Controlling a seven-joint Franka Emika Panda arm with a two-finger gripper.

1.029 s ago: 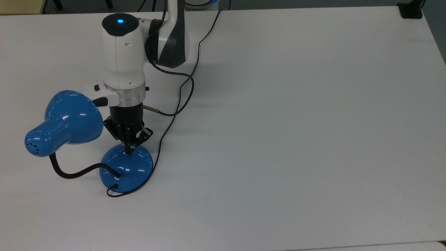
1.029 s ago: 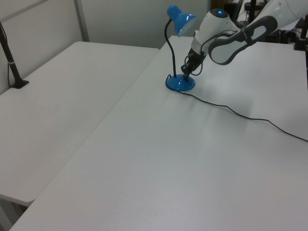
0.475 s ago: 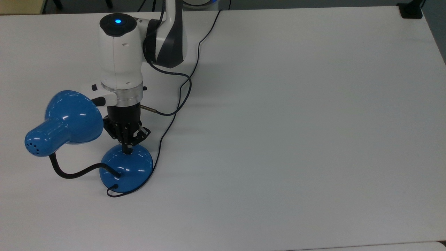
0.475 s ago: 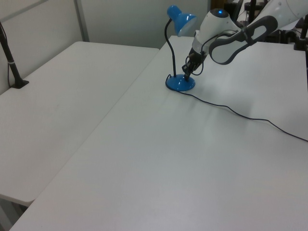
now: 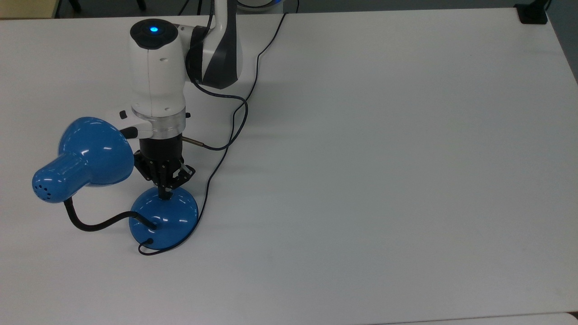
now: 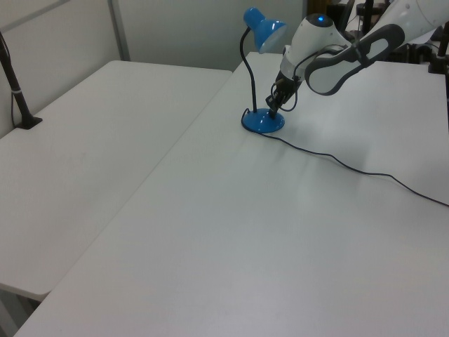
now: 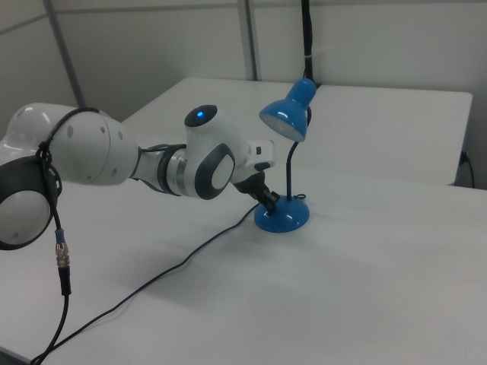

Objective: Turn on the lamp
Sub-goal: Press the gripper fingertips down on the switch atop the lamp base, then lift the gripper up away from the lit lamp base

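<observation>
Pointing down at a clear slant, with the tool (image 5: 165,195) set on the domed base (image 5: 168,221) of the lamp (image 5: 86,158) at the edge nearer the arm in the top view. Fingers drawn together into one narrow black tip, clamped on nothing. Tip meeting the dome's upper slope, touching or very nearly so; cannot tell which. Switch itself hidden under that tip, if it sits there at all. Lamp standing toward the top view's left on the white desk (image 5: 384,158), gooseneck (image 5: 97,223) leaving the left side of the base and curling to the top view's left, shade (image 5: 92,151) hanging just beside the wrist. Seen in the left view, tool (image 6: 273,111) slanting onto the base (image 6: 263,121) from the left view's right. No glow at the shade in the right view (image 7: 286,114), so probably not lit yet. Judging the press to run downward along the tool's own axis, into the dome; slipping off the glossy curve the likely risk.
</observation>
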